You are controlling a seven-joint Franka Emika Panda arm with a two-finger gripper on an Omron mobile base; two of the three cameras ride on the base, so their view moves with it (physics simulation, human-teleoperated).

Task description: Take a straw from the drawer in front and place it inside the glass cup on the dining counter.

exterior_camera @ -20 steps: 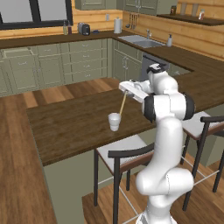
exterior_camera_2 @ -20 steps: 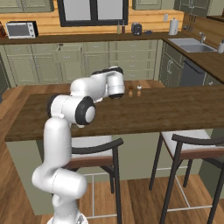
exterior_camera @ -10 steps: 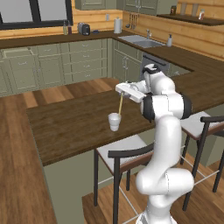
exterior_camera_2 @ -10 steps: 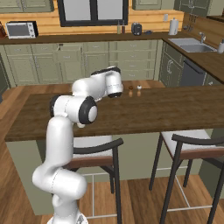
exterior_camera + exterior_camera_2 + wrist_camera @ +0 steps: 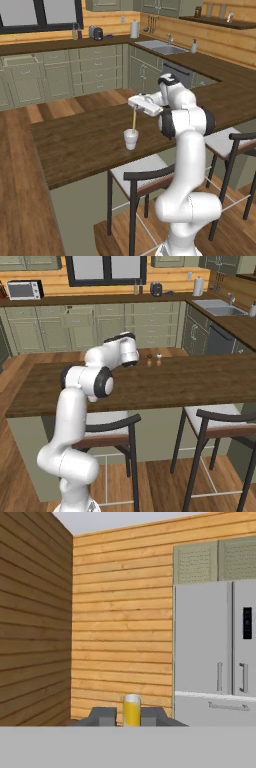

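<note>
The straw [image 5: 134, 119] hangs upright, pinched at its top end by the end effector [image 5: 136, 104], whose jaws are closed tight on it; in the hand view the straw's yellow top [image 5: 132, 710] stands between the two dark fingertips [image 5: 103, 716]. Its lower end reaches down to the mouth of the glass cup [image 5: 131, 139], and it probably already dips just inside the rim, though at this size I cannot tell whether the tip is past the rim or only at it. The straw looks thin, light and stiff enough to hang straight from a grip at one end, but so slender a stick is likely smooth and could slip or swing between the pads, so a hold near the top, as now, leaves the free length to enter the cup. Being longer than the cup is tall, it should lean on the rim once let go and might tip a light tumbler. The cup stands on the dining counter [image 5: 80, 145], the dark wood surface, closer to its near edge than to its far edge, with a stool [image 5: 142, 172] just below that edge. In the right base view two small shakers [image 5: 154, 359] stand near the far edge of the same surface.
</note>
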